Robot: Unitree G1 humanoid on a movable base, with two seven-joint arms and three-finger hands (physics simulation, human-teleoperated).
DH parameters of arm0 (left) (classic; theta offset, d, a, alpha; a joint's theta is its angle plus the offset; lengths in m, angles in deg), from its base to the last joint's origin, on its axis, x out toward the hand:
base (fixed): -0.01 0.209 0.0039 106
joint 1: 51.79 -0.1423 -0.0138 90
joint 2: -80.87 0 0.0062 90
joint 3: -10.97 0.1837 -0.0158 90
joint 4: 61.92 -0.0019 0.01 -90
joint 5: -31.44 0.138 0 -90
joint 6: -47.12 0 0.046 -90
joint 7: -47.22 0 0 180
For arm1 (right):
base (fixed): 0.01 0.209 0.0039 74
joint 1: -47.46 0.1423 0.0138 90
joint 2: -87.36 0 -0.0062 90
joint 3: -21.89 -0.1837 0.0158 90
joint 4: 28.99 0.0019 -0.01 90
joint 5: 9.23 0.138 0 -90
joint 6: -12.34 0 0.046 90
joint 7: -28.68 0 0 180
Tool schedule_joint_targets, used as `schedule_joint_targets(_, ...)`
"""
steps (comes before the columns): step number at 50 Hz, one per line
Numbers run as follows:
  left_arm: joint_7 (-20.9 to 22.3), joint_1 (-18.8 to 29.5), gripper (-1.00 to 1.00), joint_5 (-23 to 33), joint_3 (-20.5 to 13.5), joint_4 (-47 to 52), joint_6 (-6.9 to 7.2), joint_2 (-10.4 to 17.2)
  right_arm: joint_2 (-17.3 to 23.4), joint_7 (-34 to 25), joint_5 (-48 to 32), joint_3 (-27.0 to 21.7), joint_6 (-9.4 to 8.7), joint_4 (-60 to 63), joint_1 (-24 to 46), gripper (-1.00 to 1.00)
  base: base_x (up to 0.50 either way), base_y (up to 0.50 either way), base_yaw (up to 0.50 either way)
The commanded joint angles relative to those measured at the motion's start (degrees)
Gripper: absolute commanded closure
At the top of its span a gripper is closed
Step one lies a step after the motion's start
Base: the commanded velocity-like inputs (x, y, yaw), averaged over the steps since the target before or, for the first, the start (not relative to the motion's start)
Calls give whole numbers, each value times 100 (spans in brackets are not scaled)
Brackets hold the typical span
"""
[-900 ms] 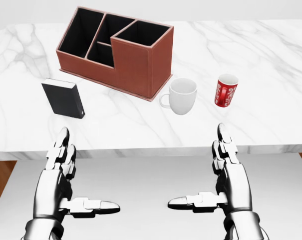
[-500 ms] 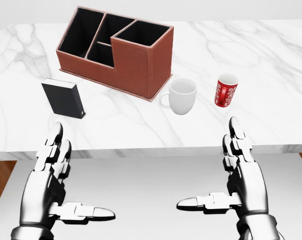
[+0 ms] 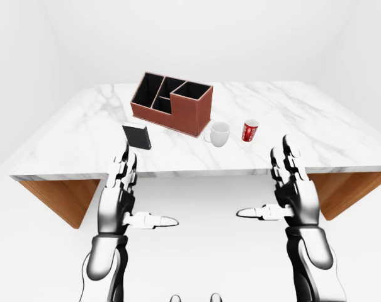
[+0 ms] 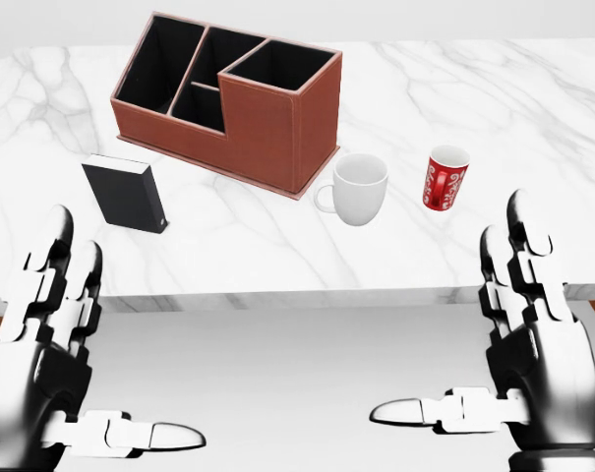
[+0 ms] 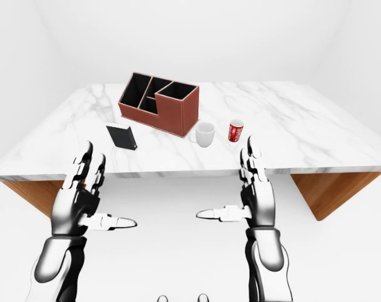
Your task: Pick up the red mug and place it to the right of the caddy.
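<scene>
The red mug (image 4: 446, 178) with a white pattern stands upright on the marble table (image 4: 277, 261), right of a white mug (image 4: 358, 189). The brown caddy (image 4: 228, 98), with black compartments, stands further left and higher in the head view. My right hand (image 4: 452, 324) hovers open below the table's near edge, its fingertips (image 4: 518, 205) just under and right of the red mug, apart from it. My left hand (image 4: 135, 329) is open too, at the lower left, holding nothing.
A black box (image 4: 126, 193) stands upright left of the caddy's near corner. The white mug sits between the caddy and the red mug. The table's wooden base (image 3: 58, 198) shows under both ends, with white floor (image 3: 203, 251) below my hands.
Both hands have risen in the head view and spread outward, the left one leftward and the right one rightward. They stay open. Nothing on the table has moved.
</scene>
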Motion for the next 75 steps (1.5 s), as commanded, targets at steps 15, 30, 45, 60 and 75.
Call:
schedule_joint_targets(15, 108, -210, -100, -89, -116, 758, 0, -57, -99, -252, 83, -52, 0, 1017, -377, -100, 12, 0, 0)
schedule_joint_targets(30, 104, -252, -100, -65, -67, 781, 0, -61, -119, -296, 270, -86, 0, 1102, -417, -100, 50, 0, 0)
schedule_joint_targets(45, 171, -472, -100, -87, -73, 617, 0, -78, -122, -359, 347, -164, 0, 1207, -429, -100, 50, 0, 0)
schedule_joint_targets(60, 197, -545, -100, -106, -84, 811, 0, -87, -127, -379, 338, -188, 0, 1192, -416, -100, 50, 0, 0)
schedule_joint_targets(75, 234, -570, -100, -141, -140, 919, 0, -103, -126, -383, 299, -179, 0, 1162, -412, -100, 50, 0, 0)
